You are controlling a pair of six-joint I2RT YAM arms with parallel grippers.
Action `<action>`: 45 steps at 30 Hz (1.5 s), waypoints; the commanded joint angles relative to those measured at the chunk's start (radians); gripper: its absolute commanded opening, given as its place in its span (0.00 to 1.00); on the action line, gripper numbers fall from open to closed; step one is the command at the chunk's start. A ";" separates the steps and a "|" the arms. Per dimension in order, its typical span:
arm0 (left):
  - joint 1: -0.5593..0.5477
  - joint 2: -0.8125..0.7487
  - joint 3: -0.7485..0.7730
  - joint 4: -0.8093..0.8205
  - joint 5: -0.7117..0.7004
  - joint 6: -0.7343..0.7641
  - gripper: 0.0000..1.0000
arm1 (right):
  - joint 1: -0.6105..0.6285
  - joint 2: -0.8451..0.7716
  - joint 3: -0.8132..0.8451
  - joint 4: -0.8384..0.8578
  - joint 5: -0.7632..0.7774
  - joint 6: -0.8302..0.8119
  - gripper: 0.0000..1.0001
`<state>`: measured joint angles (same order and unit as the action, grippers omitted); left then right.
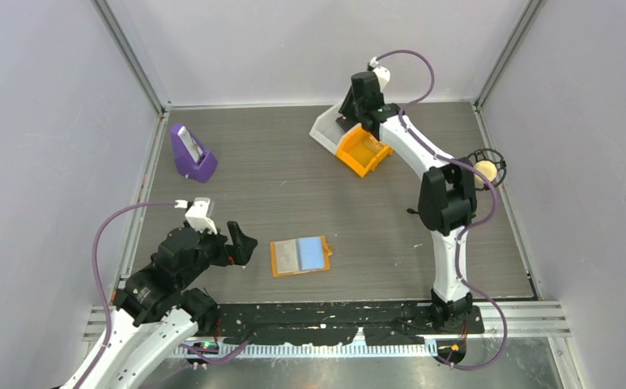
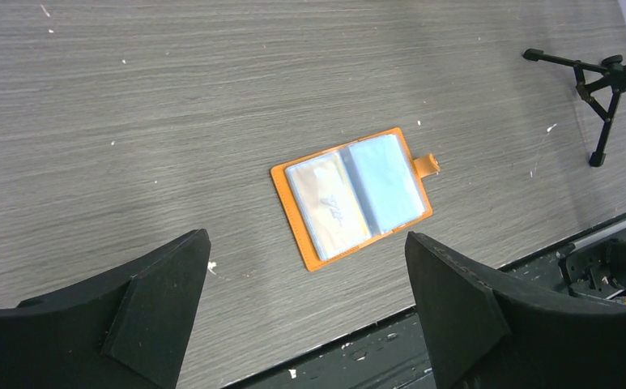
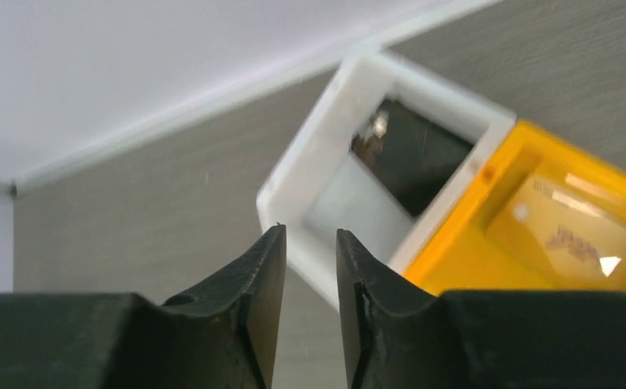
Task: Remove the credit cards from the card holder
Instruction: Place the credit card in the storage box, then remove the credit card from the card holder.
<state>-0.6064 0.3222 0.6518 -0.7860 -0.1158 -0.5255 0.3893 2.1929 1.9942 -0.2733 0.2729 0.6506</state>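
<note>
While the small flat orange card holder [image 1: 300,256] [image 2: 351,194] lies opened like a book near the front edge of the grey wood-grain bench [image 1: 293,178], blue panels up, the left jaws hang just left of it, spread wide, empty. Well apart at the back, the right jaws, narrowly parted on nothing, hover over a white plastic bin [image 3: 317,154] touching an orange plastic bin [image 3: 455,243].

White-shelled, black-jointed arms, the left arm [image 1: 143,340] at seven o'clock, the right arm [image 1: 447,259] at four, trail purple cables [image 1: 96,243]; the left gripper [image 2: 307,237] and right gripper [image 3: 310,233] are matte black wedges.
</note>
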 commanded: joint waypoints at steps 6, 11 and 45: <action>0.000 0.100 0.026 -0.027 -0.052 -0.064 0.93 | 0.206 -0.368 -0.439 -0.058 -0.187 -0.126 0.51; 0.000 0.109 0.019 -0.052 -0.100 -0.111 0.93 | 0.340 -0.506 -0.638 -0.033 -0.221 -0.093 0.58; -0.001 -0.115 0.049 -0.148 -0.302 -0.151 0.91 | 0.811 -0.309 -0.674 -0.135 -0.024 0.148 0.76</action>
<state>-0.6064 0.2050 0.6827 -0.9520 -0.4114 -0.6739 1.1870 1.8431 1.2583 -0.3489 0.1970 0.7753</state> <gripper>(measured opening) 0.917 0.764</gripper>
